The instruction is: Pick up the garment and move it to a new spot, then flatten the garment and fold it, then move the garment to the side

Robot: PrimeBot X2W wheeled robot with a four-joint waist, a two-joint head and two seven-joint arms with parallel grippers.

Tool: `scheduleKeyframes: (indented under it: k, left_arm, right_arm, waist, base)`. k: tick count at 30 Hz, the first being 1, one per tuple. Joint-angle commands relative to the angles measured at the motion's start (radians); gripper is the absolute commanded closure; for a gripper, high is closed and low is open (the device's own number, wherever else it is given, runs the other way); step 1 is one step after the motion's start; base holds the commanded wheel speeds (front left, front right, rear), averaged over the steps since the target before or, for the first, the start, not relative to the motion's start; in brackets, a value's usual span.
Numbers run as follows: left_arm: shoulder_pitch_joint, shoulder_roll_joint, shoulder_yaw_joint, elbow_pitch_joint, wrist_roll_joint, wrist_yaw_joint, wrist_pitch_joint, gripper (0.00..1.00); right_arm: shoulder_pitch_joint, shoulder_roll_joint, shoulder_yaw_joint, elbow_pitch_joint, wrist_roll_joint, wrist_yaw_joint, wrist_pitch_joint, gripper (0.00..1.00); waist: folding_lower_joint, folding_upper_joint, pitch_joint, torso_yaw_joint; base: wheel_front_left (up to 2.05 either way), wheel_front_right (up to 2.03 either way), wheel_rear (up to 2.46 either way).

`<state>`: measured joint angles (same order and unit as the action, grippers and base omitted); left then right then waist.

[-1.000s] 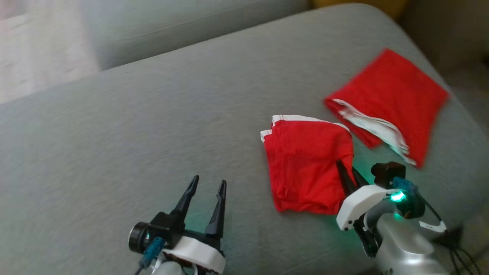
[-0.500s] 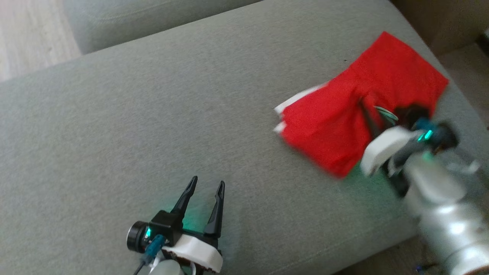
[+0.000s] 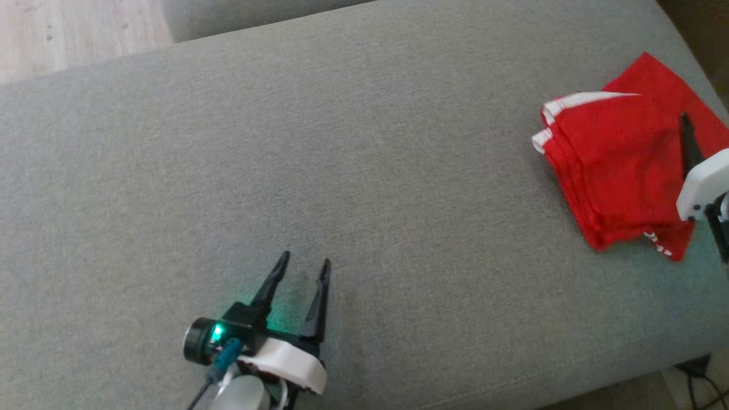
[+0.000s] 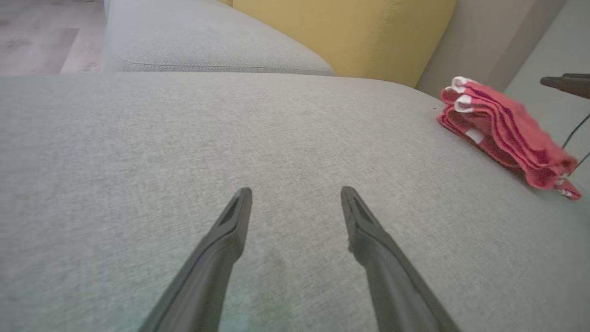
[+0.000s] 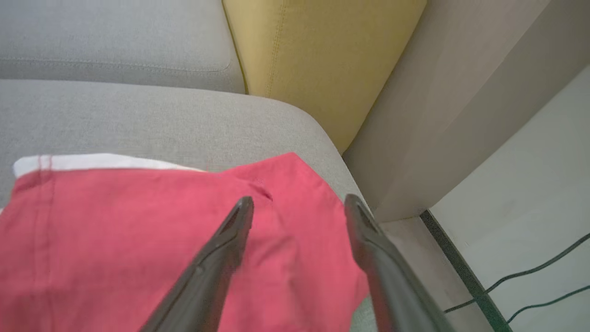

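Garment (image 3: 612,171): was soft matt cloth (thin, by the look).
Sofa seat (image 3: 364,148): was grey woven fabric, slightly rough.
Left gripper (image 3: 305,258): looked smooth dark plastic.

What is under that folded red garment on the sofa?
More red fabric peeks out beneath the folded red garment, on the grey sofa cushion. Its middle is covered.

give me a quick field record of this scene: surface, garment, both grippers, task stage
surface: grey fabric sofa cushion
garment: folded red cloth garment with white trim, lying near the cushion's right end
left gripper: open, empty, over bare cushion, well apart from the garment
right gripper: open, fingers above the garment, not gripping it
task stage: garment folded and set at the side
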<state>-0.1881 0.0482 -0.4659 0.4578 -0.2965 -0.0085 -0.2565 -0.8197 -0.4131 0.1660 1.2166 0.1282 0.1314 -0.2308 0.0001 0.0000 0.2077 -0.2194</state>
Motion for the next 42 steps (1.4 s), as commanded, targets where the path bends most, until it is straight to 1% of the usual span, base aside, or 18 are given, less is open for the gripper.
scheduleKeyframes:
  k: [1,3,5,10,15,19,24,29,34,42]
  left_arm:
    - [-0.035,0.002,0.040,-0.020,0.009,0.006,-0.005,0.00]
    - [-0.033,0.002,0.058,-0.018,0.014,0.013,-0.005,0.00]
    - [-0.028,0.002,0.080,-0.020,0.019,0.020,-0.005,0.00]
    - [-0.004,0.002,0.152,-0.030,0.038,0.045,-0.005,0.00]
    - [0.030,0.002,0.231,-0.049,0.055,0.064,-0.005,0.00]
    - [0.059,0.002,0.285,-0.058,0.068,0.070,-0.005,0.00]
    - [0.092,0.002,0.319,-0.063,0.079,0.071,-0.005,0.00]
    - [0.116,0.002,0.333,-0.059,0.076,0.071,-0.005,0.00]
    - [0.130,0.002,0.339,-0.066,0.071,0.071,-0.005,0.00]
    - [0.144,0.002,0.359,-0.068,0.063,0.060,-0.005,0.00]
  right_arm:
    - [-0.025,-0.007,0.000,-0.016,-0.009,-0.001,-0.016,0.00]
    - [-0.019,0.011,-0.037,-0.023,-0.028,-0.001,-0.026,0.00]
    - [-0.004,0.049,-0.074,-0.064,-0.036,-0.001,-0.030,0.00]
    - [0.118,0.168,-0.129,-0.290,-0.046,-0.001,-0.031,0.00]
    - [0.265,0.284,-0.147,-0.451,-0.041,-0.001,-0.031,0.00]
    - [0.372,0.334,-0.127,-0.523,-0.034,-0.001,-0.031,0.00]
    - [0.484,0.358,-0.122,-0.583,-0.015,-0.001,-0.031,0.00]
    - [0.553,0.362,-0.100,-0.613,0.025,-0.001,-0.031,0.00]
    - [0.574,0.363,-0.074,-0.620,0.052,-0.001,-0.031,0.00]
    - [0.578,0.363,-0.052,-0.616,0.071,-0.001,-0.031,0.00]
  waist:
    - [-0.0001,0.0000,0.000,0.003]
    - [-0.0001,0.0000,-0.003,0.006]
    - [-0.0001,0.0000,-0.011,0.008]
    - [-0.0001,0.0000,-0.040,0.027]
    - [-0.0001,0.0000,-0.071,0.077]
    - [-0.0001,0.0000,-0.094,0.130]
    - [-0.0001,0.0000,-0.118,0.192]
    - [-0.0001,0.0000,-0.135,0.230]
    - [-0.0001,0.0000,-0.147,0.243]
    - [-0.0001,0.0000,-0.171,0.238]
  base:
    - [0.00,0.00,0.00]
    - [0.00,0.00,0.00]
    - [0.00,0.00,0.00]
    - [0.00,0.00,0.00]
    - [0.00,0.00,0.00]
    - [0.00,0.00,0.00]
    - [0.00,0.00,0.00]
    - [0.00,0.00,0.00]
    - [0.00,0.00,0.00]
    - [0.00,0.00,0.00]
